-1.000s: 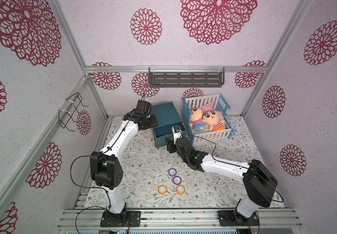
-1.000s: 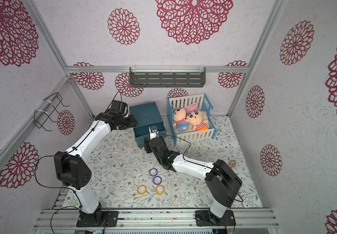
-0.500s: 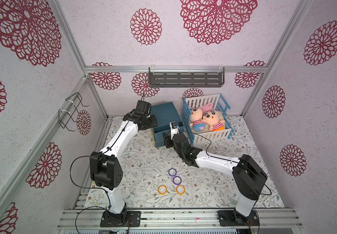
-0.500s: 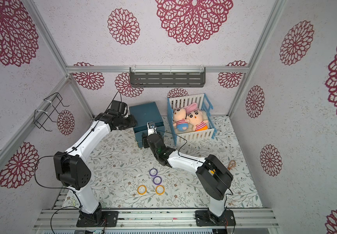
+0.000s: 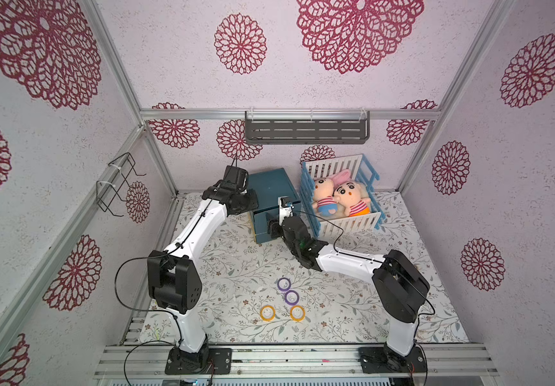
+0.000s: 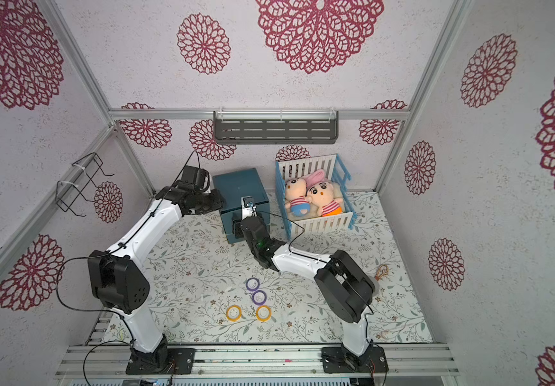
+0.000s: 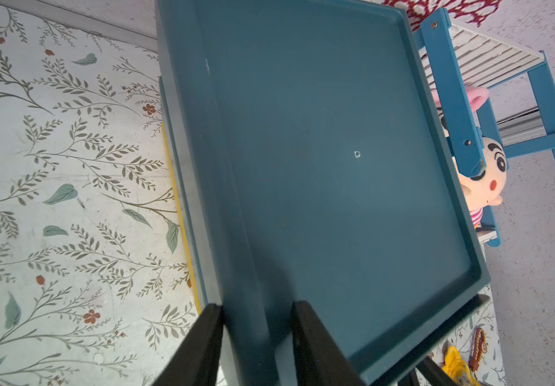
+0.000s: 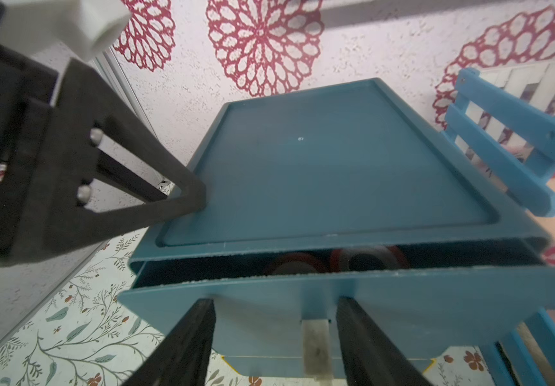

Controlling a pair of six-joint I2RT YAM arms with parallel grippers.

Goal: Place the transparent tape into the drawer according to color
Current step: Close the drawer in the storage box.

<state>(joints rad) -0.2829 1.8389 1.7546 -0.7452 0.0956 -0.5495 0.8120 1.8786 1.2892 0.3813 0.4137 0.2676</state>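
In the ajar drawer (image 8: 403,294) two red rolls (image 8: 294,264) are half hidden; purple rolls (image 5: 284,284) and yellow rolls (image 5: 267,312) are seen on the mat (image 5: 236,260); right gripper (image 8: 275,300) is held spread, left gripper (image 7: 257,305) hold on the cabinet (image 7: 336,150) cannot be judged

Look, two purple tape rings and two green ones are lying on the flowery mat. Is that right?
Not quite: the second pair is orange-yellow, not green. Both top views show two purple tape rings and two orange-yellow ones lying on the flowery mat.
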